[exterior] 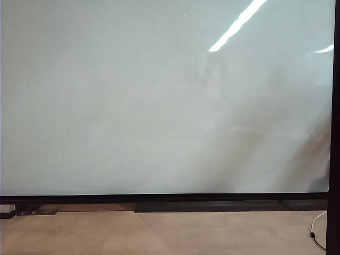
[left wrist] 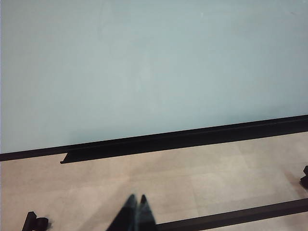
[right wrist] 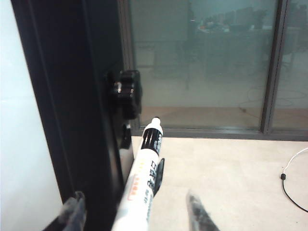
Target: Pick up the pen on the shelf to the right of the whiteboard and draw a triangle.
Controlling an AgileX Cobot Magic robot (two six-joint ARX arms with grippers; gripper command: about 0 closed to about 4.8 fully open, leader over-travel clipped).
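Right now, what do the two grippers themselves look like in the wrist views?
Little of either shows. The left gripper appears as two slim, dark, tapering fingers coming to points, seen over the pale floor. The right gripper shows two dark grey, blurred fingers with rough-looking edges. No cables, markings or arm links are visible on either gripper, and neither arm appears in the exterior view.

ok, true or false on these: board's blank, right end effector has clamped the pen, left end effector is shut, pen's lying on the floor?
1. The whiteboard carries no triangle. True.
2. The right end effector is clamped on the pen. False: its fingers stand apart on either side of the pen, with gaps showing.
3. The left end effector has its fingertips together. True.
4. The pen lies flat on the floor. False: it stands tilted beside the board's black frame, dark tip up.
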